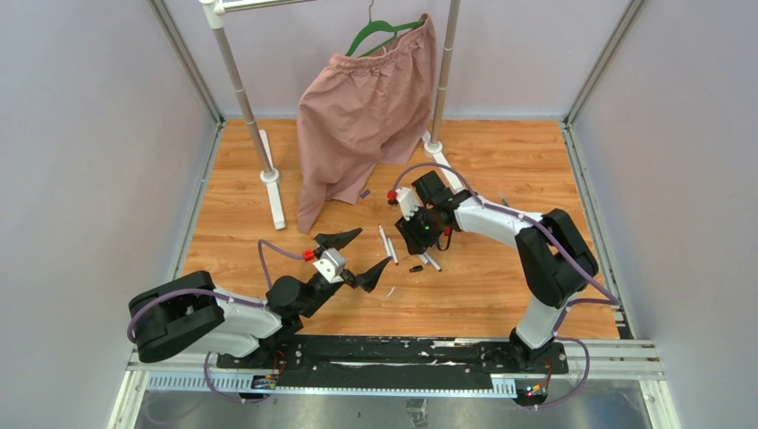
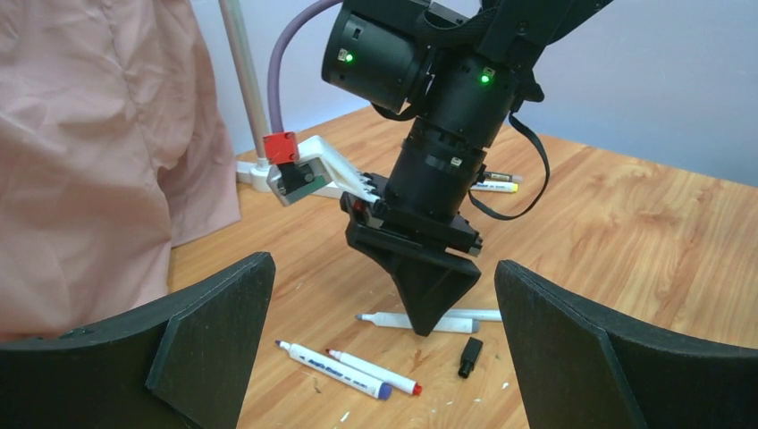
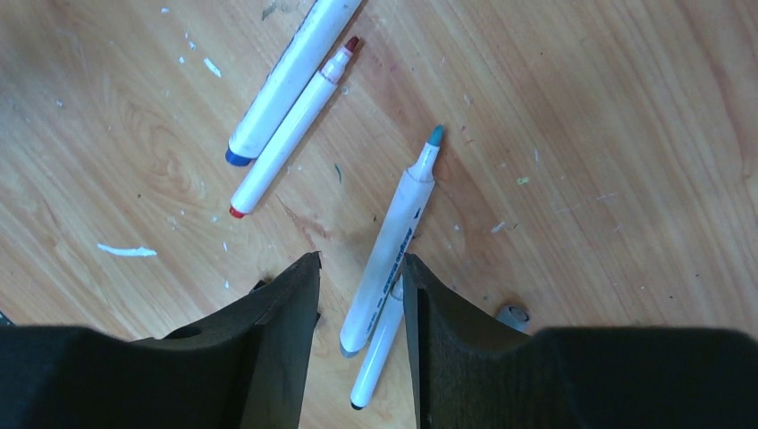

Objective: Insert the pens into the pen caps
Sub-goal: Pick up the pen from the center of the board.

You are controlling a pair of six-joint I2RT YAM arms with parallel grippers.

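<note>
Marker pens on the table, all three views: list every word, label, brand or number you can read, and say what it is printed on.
No text can be read in any view.
teal-tipped pen: blue print along the white barrel, too blurred to read.
blue-tipped pen: blue lettering on the white barrel, too small to read.
yellow-ended pen: dark marks on the barrel, too small to read.
No other writing, number or sign shows.

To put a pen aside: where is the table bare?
Free: light wooden table far right, between white rack foot and frame edge; also the front strip between left gripper and right arm. Crowded: the centre, white marker pens around the right gripper.
</note>
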